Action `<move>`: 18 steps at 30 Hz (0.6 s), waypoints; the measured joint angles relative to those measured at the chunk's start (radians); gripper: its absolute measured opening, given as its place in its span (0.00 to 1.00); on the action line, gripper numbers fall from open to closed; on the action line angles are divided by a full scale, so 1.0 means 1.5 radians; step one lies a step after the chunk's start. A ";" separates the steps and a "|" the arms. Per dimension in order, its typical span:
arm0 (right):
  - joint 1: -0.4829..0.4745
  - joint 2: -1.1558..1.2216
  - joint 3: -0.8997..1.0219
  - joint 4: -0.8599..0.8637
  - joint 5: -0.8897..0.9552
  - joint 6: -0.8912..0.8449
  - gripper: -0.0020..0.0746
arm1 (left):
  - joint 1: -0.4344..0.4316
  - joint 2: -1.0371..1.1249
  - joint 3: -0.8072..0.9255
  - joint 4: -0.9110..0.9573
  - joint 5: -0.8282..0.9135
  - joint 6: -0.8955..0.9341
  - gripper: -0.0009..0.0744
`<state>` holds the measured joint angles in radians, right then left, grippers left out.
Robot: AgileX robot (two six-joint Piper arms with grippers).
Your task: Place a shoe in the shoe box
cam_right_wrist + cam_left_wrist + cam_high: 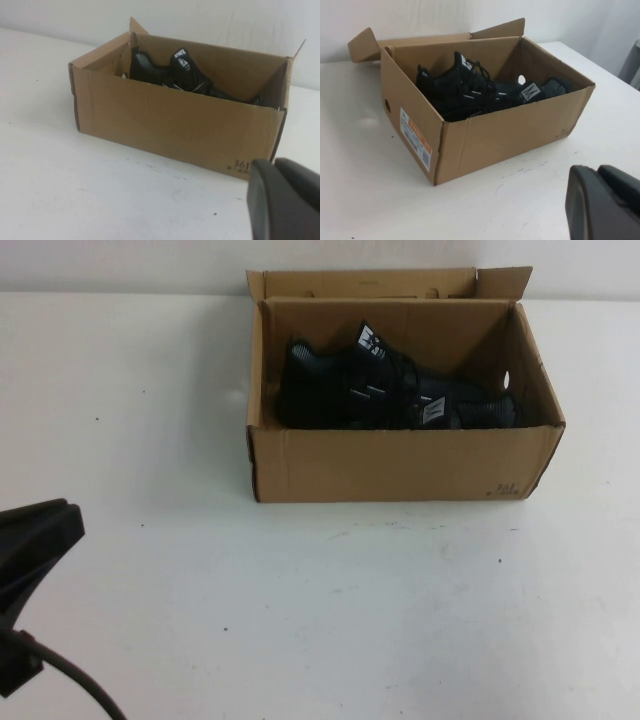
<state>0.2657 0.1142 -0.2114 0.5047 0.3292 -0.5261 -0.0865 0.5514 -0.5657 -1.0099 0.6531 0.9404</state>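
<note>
The left claw (30, 580) hangs high over the worktop (330, 610), well short of the shoe box (400, 465) and off toward its left-hand end; only a dark slab of it shows, so I cannot tell whether it is released or clenched. The right claw (285, 200) sits out of the high view, and its own camera catches just a black edge of it near the box's printed corner, again too little to tell its grip. Neither claw touches anything. The box stands open on the worktop, flaps up along its far side. Inside lies the shoe (345, 380), black with pale dashes, its white-marked tongue tag raised, resting against the box's left half. A second black shoe (470, 410) lies beside it toward the right end wall with the round hole (508, 379).
</note>
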 joint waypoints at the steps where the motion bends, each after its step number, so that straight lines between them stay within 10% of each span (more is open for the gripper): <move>1: 0.000 0.000 0.000 0.000 0.000 0.000 0.01 | 0.000 0.000 0.000 0.000 0.000 0.000 0.01; 12: 0.000 0.000 0.000 0.000 0.001 0.000 0.01 | -0.014 -0.099 0.037 0.075 -0.094 -0.001 0.01; 18: 0.000 0.000 0.000 0.000 0.001 0.000 0.01 | -0.015 -0.208 0.114 0.364 -0.151 -0.289 0.01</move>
<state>0.2657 0.1142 -0.2114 0.5047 0.3313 -0.5261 -0.1095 0.2399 -0.3941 -0.4632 0.4269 0.5074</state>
